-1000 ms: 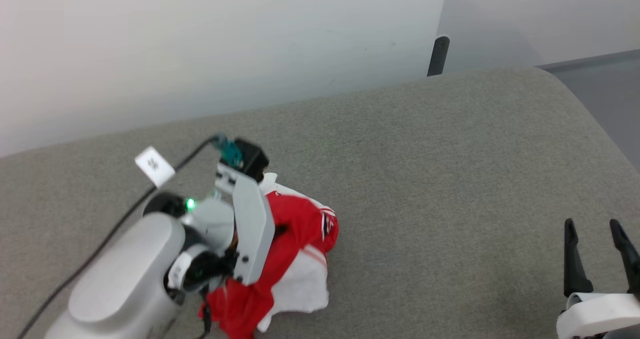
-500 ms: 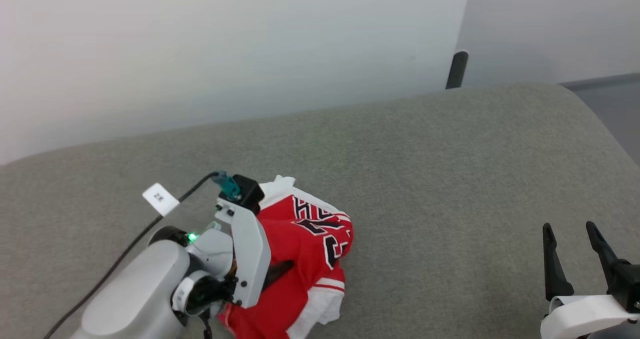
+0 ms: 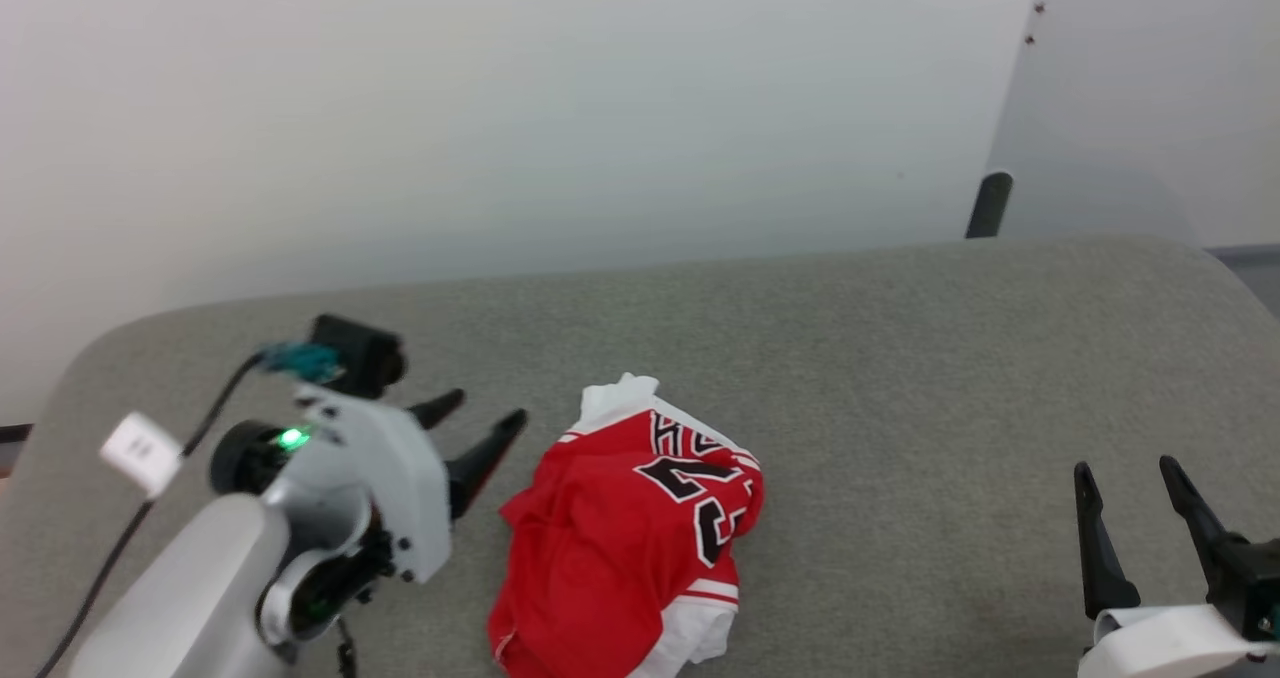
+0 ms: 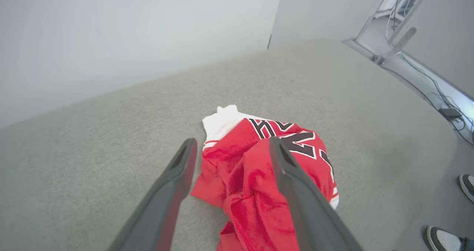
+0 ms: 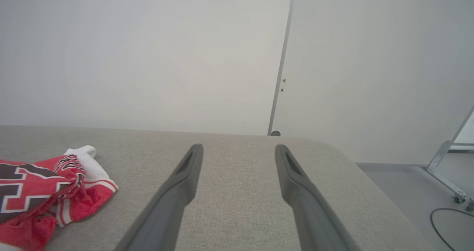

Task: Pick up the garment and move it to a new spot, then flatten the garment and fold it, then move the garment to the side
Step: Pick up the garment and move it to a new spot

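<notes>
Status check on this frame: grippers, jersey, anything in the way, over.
Left gripper open, empty, beside jersey. Right gripper open, empty, off to the side. Jersey crumpled on grey cushion, not flattened. Person's shoes on floor past its edge.

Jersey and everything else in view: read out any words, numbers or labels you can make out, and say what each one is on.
"2": black, white-outlined digit on the garment; the digit beside it is partly folded under and cannot be read for certain.
Lettering above that number on the garment: crumpled, letter fragments only, not readable as a word.
White tag at the head view's left: its marks are too blurred to read.
</notes>
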Available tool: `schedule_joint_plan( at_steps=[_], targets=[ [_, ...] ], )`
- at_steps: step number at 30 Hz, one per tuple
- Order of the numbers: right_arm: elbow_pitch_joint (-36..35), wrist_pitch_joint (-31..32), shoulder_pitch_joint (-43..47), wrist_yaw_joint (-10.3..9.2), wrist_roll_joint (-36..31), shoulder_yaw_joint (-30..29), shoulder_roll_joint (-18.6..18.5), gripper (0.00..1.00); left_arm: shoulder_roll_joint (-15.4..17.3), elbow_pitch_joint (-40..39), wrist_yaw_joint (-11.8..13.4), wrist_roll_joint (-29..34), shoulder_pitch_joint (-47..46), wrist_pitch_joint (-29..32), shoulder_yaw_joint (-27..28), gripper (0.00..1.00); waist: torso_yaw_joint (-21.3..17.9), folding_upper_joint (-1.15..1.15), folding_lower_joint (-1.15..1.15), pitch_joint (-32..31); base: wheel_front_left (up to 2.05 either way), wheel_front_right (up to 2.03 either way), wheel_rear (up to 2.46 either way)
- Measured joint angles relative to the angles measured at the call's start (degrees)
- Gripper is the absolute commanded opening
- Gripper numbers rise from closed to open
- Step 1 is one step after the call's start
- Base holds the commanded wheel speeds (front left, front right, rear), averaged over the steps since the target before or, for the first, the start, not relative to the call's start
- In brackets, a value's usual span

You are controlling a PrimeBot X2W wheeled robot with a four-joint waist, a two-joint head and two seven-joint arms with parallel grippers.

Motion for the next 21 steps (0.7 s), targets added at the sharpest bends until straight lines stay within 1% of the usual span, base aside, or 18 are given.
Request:
schedule_joint_plan(
  at_steps=[4,13,16,21],
  targets=[
    [0.68,-0.7,0.84,0.0,0.07,0.4,-0.3,1.0,1.38,-0.38,-0.73,1.07,3.65,-8.78,2.67,1.0,1.52,0.0,0.0,-0.84,0.0,0.0,0.0],
    [2.74,-3.3,2.1,0.0,0.23,-0.12,-1.15,1.0,1.93,0.12,-1.03,2.9,12.99,-26.82,7.36,1.0,3.97,0.0,0.0,-2.59,0.0,0.0,0.0],
    [3.02,-4.02,2.43,0.0,0.36,-0.75,-1.52,1.0,1.88,0.8,-1.02,3.46,15.6,-31.51,8.38,1.0,4.72,0.0,0.0,-2.97,0.0,0.0,0.0],
    [3.15,-4.6,3.29,0.0,0.42,-1.63,-1.7,1.0,1.8,2.59,-0.96,4.08,19.12,-37.07,9.58,1.0,5.91,0.0,0.0,-3.23,0.0,0.0,0.0]
  ],
)
